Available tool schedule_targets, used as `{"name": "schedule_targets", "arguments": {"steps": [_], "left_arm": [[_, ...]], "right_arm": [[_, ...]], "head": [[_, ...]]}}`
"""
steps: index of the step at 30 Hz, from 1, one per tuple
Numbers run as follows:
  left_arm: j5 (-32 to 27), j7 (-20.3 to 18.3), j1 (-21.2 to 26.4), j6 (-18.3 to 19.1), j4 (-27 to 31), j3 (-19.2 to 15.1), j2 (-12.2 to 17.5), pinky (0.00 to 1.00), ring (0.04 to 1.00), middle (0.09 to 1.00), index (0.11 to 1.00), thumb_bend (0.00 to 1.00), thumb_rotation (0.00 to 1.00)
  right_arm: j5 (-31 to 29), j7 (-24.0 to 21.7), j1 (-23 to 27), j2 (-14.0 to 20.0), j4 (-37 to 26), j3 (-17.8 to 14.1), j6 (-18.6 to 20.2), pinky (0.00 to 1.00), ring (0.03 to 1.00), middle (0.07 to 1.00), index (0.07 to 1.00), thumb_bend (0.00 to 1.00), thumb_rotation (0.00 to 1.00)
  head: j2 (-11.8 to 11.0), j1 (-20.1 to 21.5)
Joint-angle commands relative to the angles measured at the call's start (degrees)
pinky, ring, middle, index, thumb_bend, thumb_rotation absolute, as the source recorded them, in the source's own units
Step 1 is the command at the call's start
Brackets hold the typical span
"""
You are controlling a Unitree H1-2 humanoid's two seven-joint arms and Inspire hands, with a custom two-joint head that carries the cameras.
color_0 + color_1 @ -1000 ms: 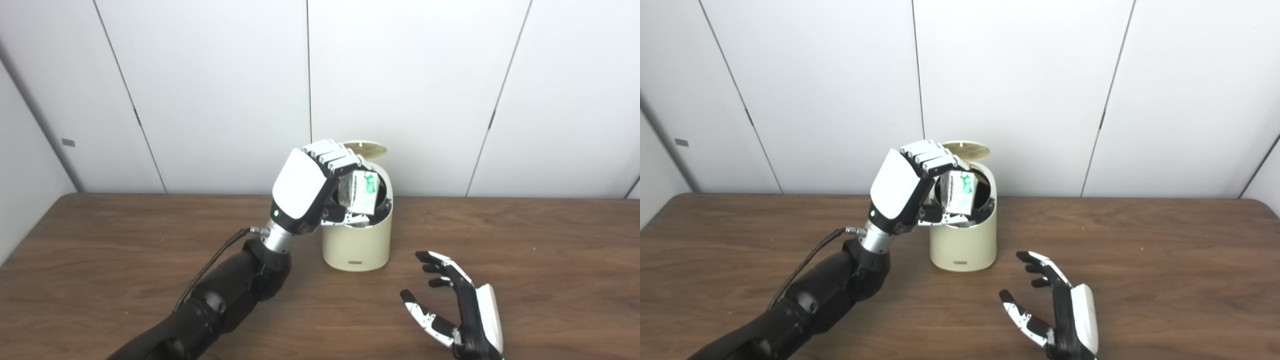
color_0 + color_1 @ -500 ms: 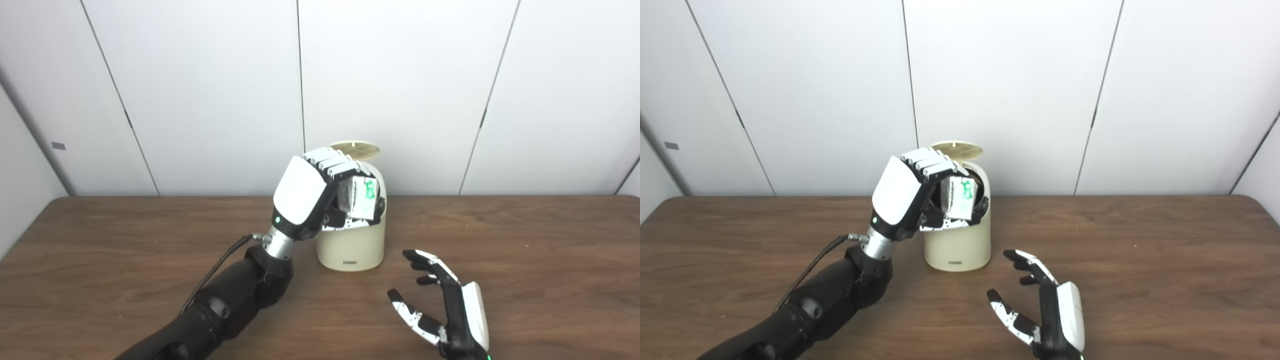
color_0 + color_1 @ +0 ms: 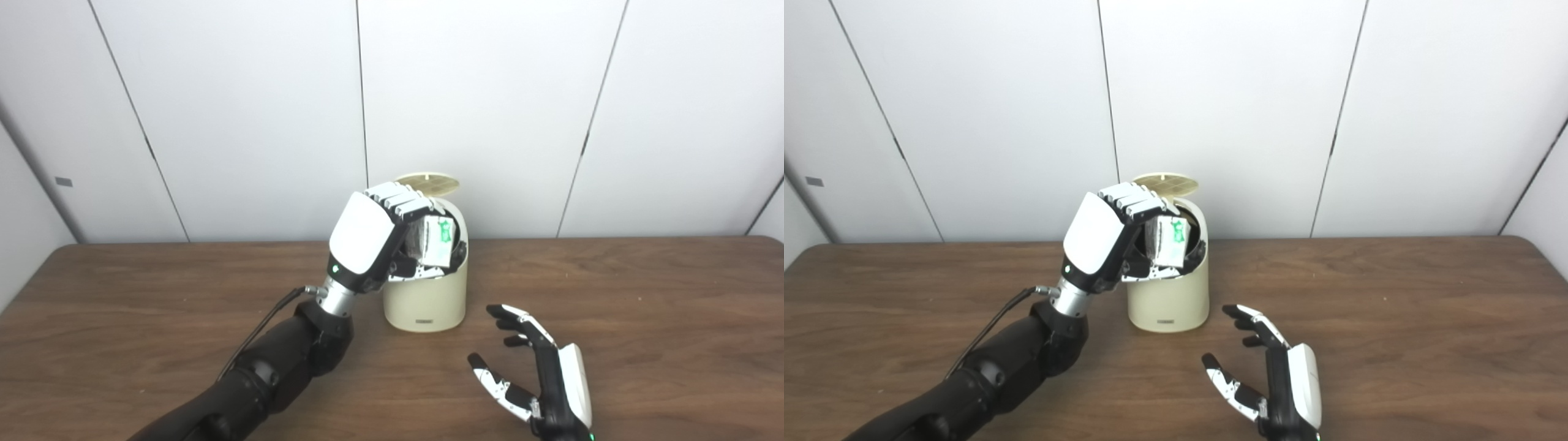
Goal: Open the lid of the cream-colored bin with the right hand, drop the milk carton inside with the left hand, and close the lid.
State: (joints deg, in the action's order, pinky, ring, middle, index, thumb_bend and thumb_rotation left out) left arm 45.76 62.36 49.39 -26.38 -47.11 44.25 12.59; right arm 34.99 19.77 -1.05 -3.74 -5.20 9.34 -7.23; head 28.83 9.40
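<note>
- Nearest, the right hand (image 3: 542, 373) is seen empty above the table (image 3: 643, 343), fingers spread wide.
- Farther back, the milk carton (image 3: 436, 241) is gripped by the left hand (image 3: 373, 239) over the cream-colored bin (image 3: 422, 297).
- Behind, the lid (image 3: 428, 183) is raised.

We see the cream bin (image 3: 424, 297) standing upright on the table (image 3: 643, 318), its round lid (image 3: 429, 182) raised at the back. The white, green-marked carton (image 3: 436, 241) hangs at the dark opening, gripped by our left robot hand (image 3: 373, 242).
</note>
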Motion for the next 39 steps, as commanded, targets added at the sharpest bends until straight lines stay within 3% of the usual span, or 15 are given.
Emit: {"name": "schedule_targets", "arguments": {"steps": [1, 17, 26, 33, 34, 35, 36, 39], "left_arm": [[-1.18, 0.95, 3.27, -0.54, -0.28, 0.08, 0.9, 0.46, 0.493, 0.455, 0.478, 0.5, 0.0], [1.66, 5.68, 6.53, -0.53, -4.67, 4.63, 2.3, 0.48, 0.494, 0.46, 0.471, 0.5, 0.0], [1.16, 5.16, 6.07, -0.53, -5.07, 4.65, 2.33, 0.46, 0.496, 0.456, 0.473, 0.5, 0.0], [-2.74, 2.34, 5.86, -0.55, -2.83, 7.32, 3.77, 0.47, 0.471, 0.477, 0.495, 0.52, 0.0], [-3.32, 1.73, 5.83, -0.55, -2.59, 7.63, 4.0, 0.48, 0.482, 0.498, 0.491, 0.52, 0.05], [-3.66, 1.28, 5.77, -0.55, -2.36, 7.8, 4.19, 0.49, 0.489, 0.508, 0.512, 0.73, 0.19], [-3.92, 0.9, 5.66, -0.55, -2.09, 7.88, 4.34, 0.49, 0.498, 0.519, 0.528, 0.85, 0.28], [-4.57, 0.15, 5.34, -0.54, -1.33, 7.85, 4.49, 0.51, 0.525, 0.541, 0.55, 0.97, 0.4]], "right_arm": [[-0.3, 0.8, -1.04, -0.88, 1.7, 0.61, -1.17, 0.6, 0.712, 0.735, 0.714, 0.28, 0.05], [-0.23, 0.64, -1.21, -1.2, 1.44, 0.93, -0.4, 0.6, 0.719, 0.739, 0.718, 0.28, 0.1], [-0.2, 0.29, -1.35, -1.26, 0.96, 0.96, 0.21, 0.6, 0.715, 0.742, 0.721, 0.28, 0.13], [0.02, 0.66, -1.22, -1.06, 1.26, 1.08, -0.44, 0.59, 0.71, 0.737, 0.716, 0.28, 0.1], [0.04, 0.62, -1.21, -1.05, 1.24, 1.09, -0.35, 0.59, 0.712, 0.739, 0.718, 0.28, 0.11], [0.0, 0.48, -1.23, -1.07, 1.13, 1.08, -0.12, 0.59, 0.711, 0.739, 0.718, 0.28, 0.11], [-0.04, 0.45, -1.22, -1.02, 1.16, 1.11, -0.18, 0.59, 0.712, 0.739, 0.719, 0.28, 0.12], [-0.33, 0.44, -1.18, -0.82, 1.39, 1.18, -0.77, 0.59, 0.715, 0.741, 0.72, 0.28, 0.12]], "head": [[-0.03, 0.16], [-0.35, 0.38], [-0.14, 0.25], [-0.14, 0.25], [-0.14, 0.25], [-0.02, 0.13], [-0.02, 0.13], [-0.01, 0.16]]}}
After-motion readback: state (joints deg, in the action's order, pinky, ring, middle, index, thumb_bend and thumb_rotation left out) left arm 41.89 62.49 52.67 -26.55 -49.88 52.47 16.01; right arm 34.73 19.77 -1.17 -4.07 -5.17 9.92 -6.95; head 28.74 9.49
